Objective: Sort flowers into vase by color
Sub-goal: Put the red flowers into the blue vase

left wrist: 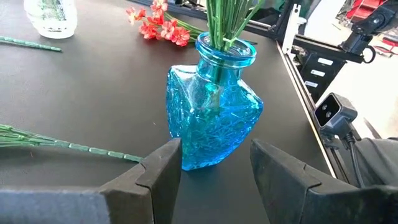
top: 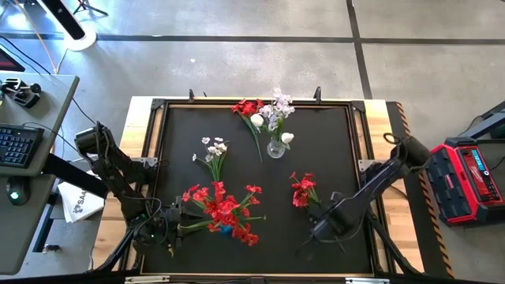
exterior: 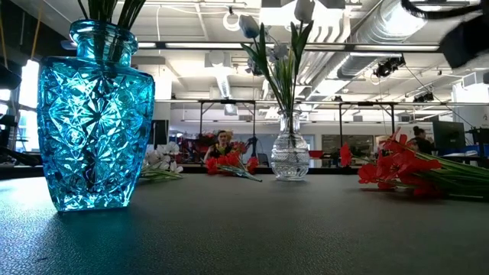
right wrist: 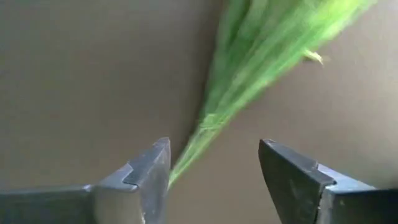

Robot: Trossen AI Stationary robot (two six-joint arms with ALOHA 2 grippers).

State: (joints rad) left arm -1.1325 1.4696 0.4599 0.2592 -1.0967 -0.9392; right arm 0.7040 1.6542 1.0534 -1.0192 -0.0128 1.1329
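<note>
A blue glass vase holding red blooms stands near the table's near-left part. My left gripper is open just short of it, level with its base, a finger on either side without touching. My right gripper is open low over the green stem end of a red sprig that lies on the mat; the stem runs between the fingers. A clear vase with pale blooms stands toward the far side. A white sprig and another red sprig lie flat on the mat.
A loose green stem lies on the mat beside my left fingers. The mat's raised frame rims the table. In the low view the blue vase fills the left foreground, and the red sprig lies at the right.
</note>
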